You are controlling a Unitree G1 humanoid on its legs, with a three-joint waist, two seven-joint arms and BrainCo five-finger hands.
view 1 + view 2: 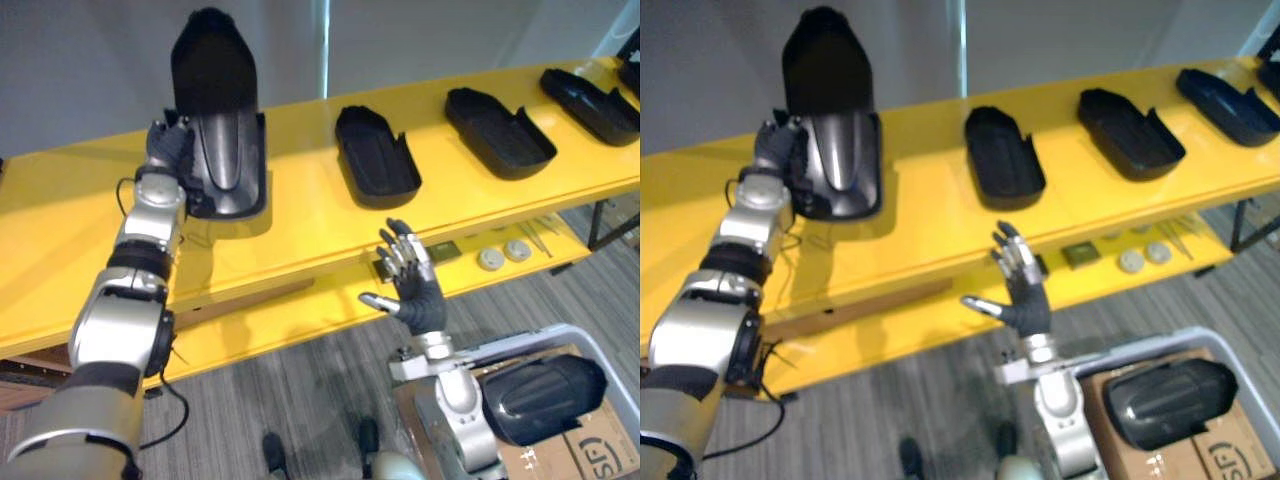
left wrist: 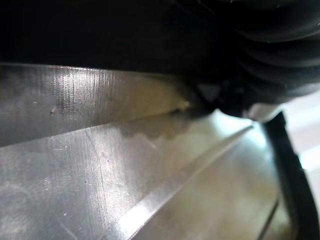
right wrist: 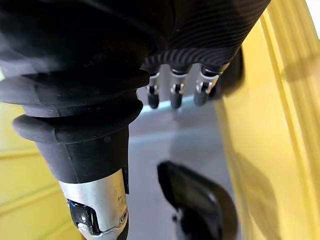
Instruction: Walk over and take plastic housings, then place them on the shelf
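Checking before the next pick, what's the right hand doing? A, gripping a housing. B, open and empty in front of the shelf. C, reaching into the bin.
B: the right hand shows spread fingers holding nothing, raised in front of the yellow shelf.

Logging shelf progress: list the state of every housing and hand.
Glossy black plastic housing at the yellow shelf's left end: stood on end, held.
Left hand: fingers shut on that housing.
Three matte black plastic housings alongside: lying flat, hollow side up.
Black housing in the grey bin: lying domed side up.
Right hand: open, empty.
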